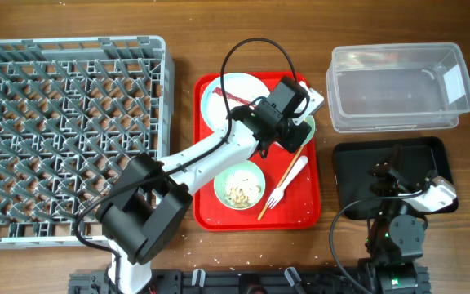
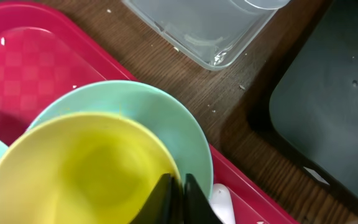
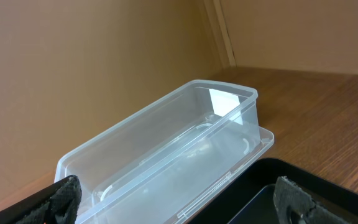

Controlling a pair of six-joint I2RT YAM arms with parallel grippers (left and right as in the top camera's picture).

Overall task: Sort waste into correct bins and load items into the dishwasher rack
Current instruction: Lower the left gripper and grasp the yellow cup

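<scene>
The left fingers (image 2: 177, 190) are clenched on the small yellow plastic cup (image 2: 73, 168) rim. The large grey lattice dishwasher rack (image 1: 64, 131) lies leftward, past the red serving tray (image 1: 205, 147). The right fingers (image 3: 178, 202) are released.

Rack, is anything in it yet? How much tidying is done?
Nothing looks done: rack, tub and black tray show nothing inside. In hand: the left gripper pinches the rim of the cup, nested in the green bowl. Left: plate, other bowl with scraps, fork and chopsticks lie on the red tray.
</scene>
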